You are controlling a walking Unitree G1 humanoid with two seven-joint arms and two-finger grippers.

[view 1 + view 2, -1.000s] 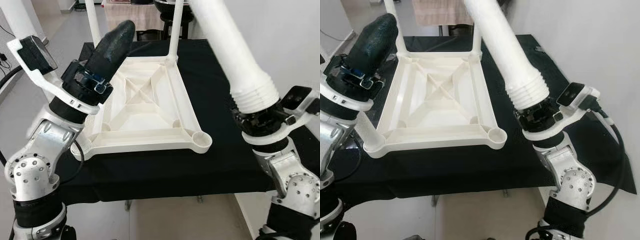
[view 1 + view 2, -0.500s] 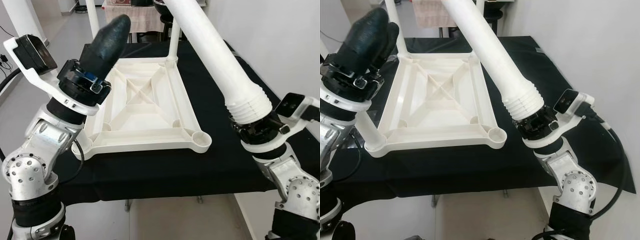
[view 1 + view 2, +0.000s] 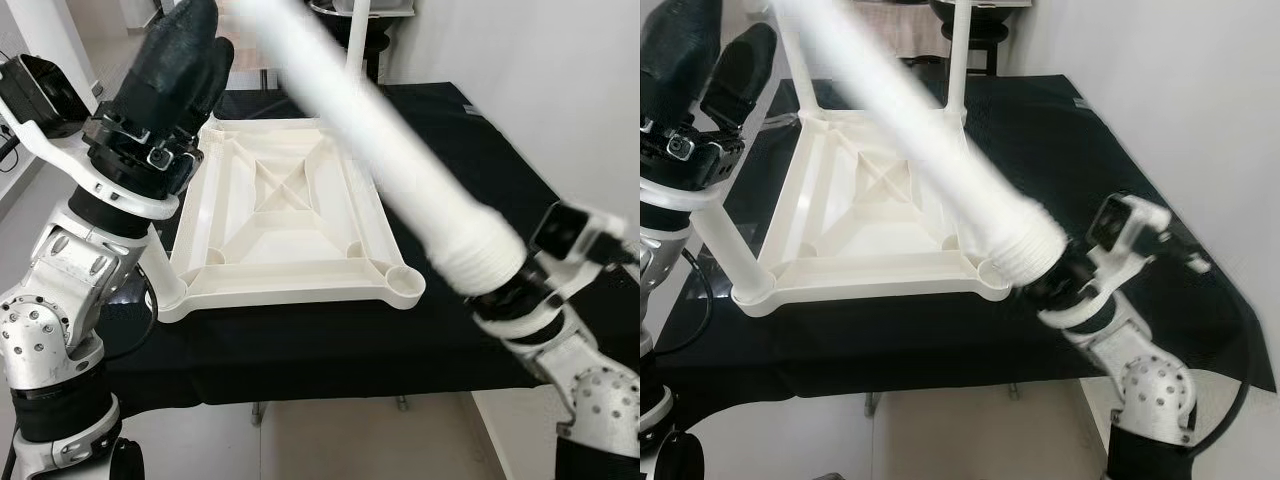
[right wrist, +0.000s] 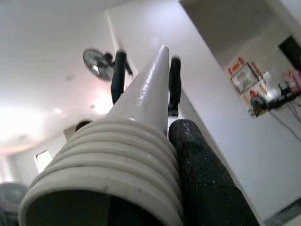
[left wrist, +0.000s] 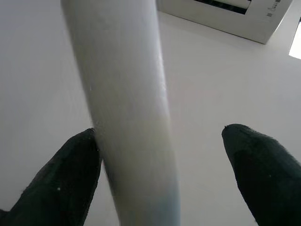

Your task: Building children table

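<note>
Leg (image 3: 930, 150) in right hand (image 3: 1065, 280), slanting up toward robot's left.

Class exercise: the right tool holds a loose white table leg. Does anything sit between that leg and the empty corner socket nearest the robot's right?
Nothing visible blocks it. The right tool grips the table leg by its ribbed end, slanting above the upturned tabletop. The open corner socket lies bare beside that end.

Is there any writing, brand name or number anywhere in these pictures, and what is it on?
No text can be read.
White wall unit: small marks at its corner, too tiny to read.
Framed picture and red signs on the wall: too blurred to read.
Upturned white table top and loose table leg: no lettering visible.
</note>
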